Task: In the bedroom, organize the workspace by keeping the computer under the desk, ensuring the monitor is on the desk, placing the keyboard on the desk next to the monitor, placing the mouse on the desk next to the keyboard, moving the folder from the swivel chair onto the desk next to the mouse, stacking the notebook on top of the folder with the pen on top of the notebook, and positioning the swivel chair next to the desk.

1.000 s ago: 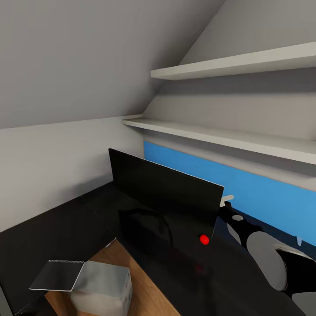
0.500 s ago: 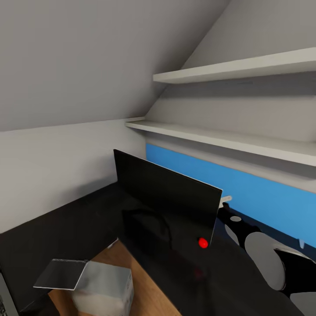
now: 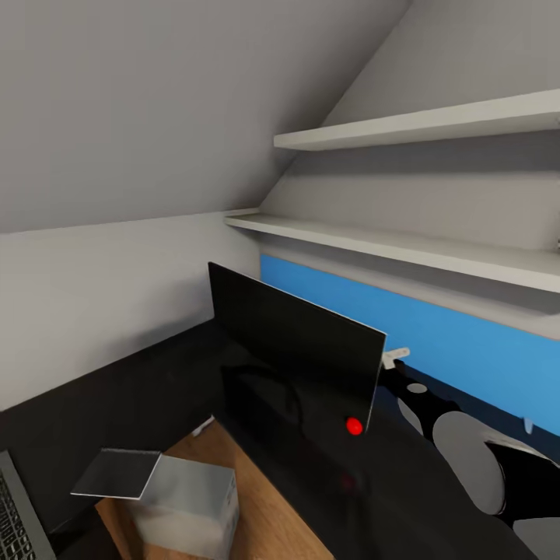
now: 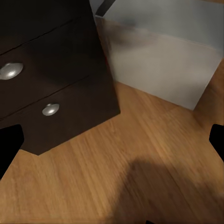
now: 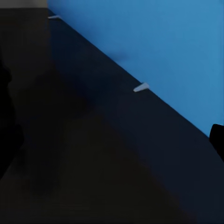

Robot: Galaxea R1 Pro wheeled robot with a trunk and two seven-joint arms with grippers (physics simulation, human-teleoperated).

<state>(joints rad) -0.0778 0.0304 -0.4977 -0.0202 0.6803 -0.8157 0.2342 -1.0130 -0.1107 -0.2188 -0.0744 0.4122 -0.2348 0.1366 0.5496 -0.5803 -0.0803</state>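
Head view, near to far: the keyboard [image 3: 19, 513] at 7 o'clock, the computer [image 3: 183, 509] on the wooden floor [image 3: 268, 521] beside the desk [image 3: 117, 404], then the monitor [image 3: 295, 342] upright on the desk before a blue panel [image 3: 435, 342]. The left wrist view adds the desk's drawers [image 4: 51, 79] with silver knobs [image 4: 11, 70]. Left gripper [image 4: 112, 140]: fingertips at opposite frame edges, spread wide, holding nothing. Right gripper [image 5: 112, 135]: wide, empty above the desk.

My right arm [image 3: 474, 451] is built of glossy black links with rounded light-grey shells and small grey oval caps. In both wrist views I see only plain black finger [image 4: 9, 142] tips at the edges, unmarked.
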